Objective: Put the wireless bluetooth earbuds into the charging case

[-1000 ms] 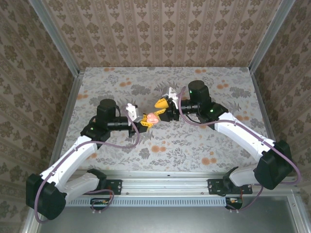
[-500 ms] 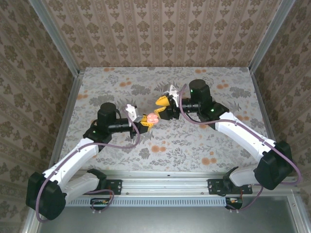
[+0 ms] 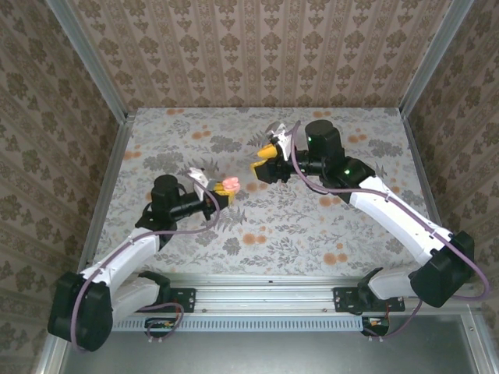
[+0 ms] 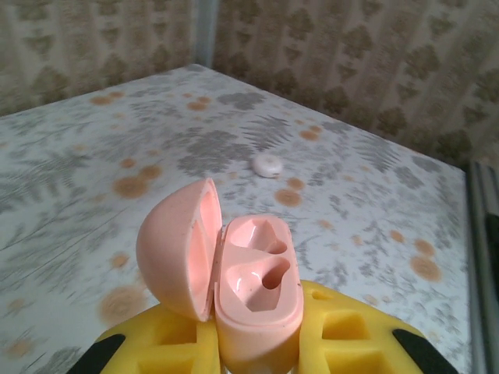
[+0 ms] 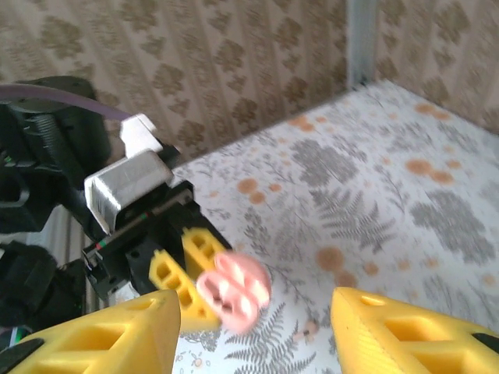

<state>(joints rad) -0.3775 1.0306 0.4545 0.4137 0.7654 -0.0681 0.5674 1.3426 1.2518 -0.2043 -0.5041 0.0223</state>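
Note:
My left gripper [image 3: 221, 195] is shut on the charging case [image 3: 231, 185], a salmon-pink puck held above the table left of centre. In the left wrist view the case [image 4: 257, 292] stands between my yellow fingers [image 4: 355, 339]. Its lid [image 4: 175, 249] is swung open to the left and both wells are empty. One whitish earbud [image 4: 267, 164] lies on the cloth beyond it. My right gripper [image 3: 263, 159] is open, up and to the right of the case. In the right wrist view the case [image 5: 234, 296] appears blurred between its fingers [image 5: 117, 335].
The floral tablecloth [image 3: 312, 234] covers the table, with wallpapered walls on three sides. A metal rail [image 3: 265, 287] carrying both arm bases runs along the near edge. Upright frame posts [image 3: 86, 54] stand at the back corners.
My left arm has drawn back to the left with the open case. My right gripper has pulled away up and back from the case, and its jaws have widened.

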